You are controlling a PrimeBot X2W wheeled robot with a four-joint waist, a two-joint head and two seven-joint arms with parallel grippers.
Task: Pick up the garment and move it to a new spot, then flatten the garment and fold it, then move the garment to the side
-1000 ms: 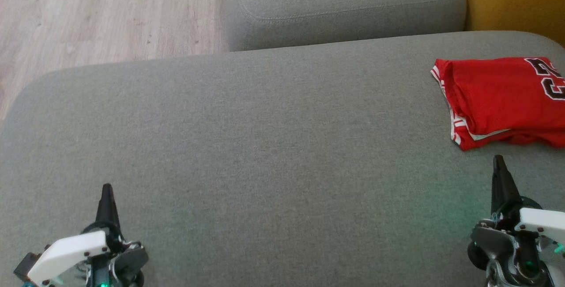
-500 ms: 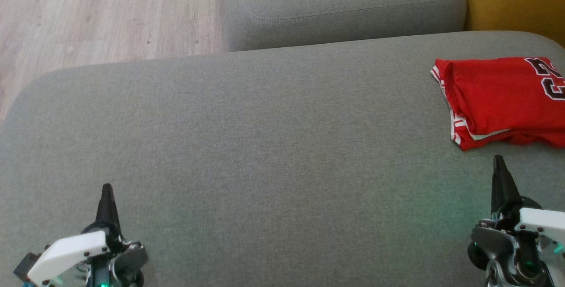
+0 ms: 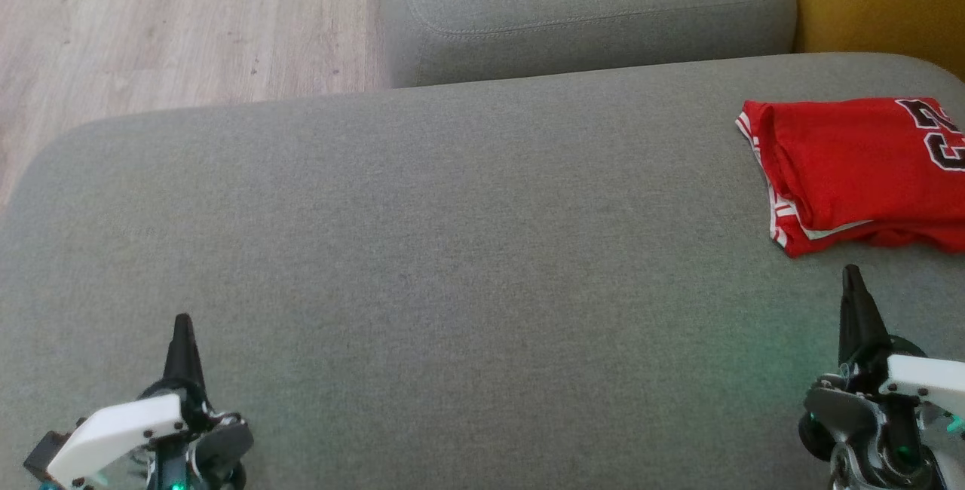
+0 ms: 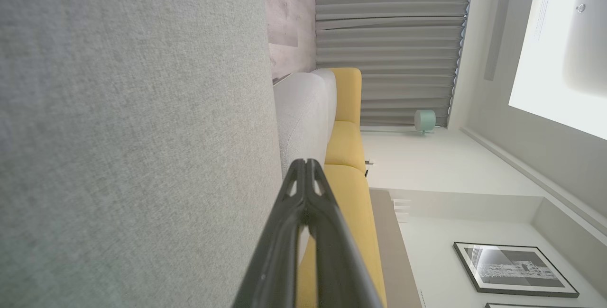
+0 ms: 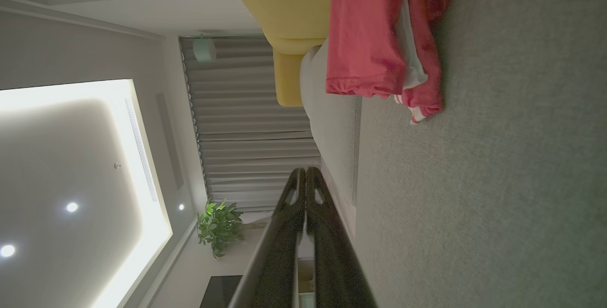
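We see the garment (image 3: 859, 166), a red jersey with white-striped trim and dark, white-edged lettering, folded into a compact layered stack. It lies flat on the grey cushion (image 3: 452, 249) at our far right, its right part cut off by the head view's edge

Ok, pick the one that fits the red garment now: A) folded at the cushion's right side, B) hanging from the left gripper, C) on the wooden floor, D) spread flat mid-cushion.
A: the red garment lies folded on the grey cushion at its right side, beyond the right gripper.
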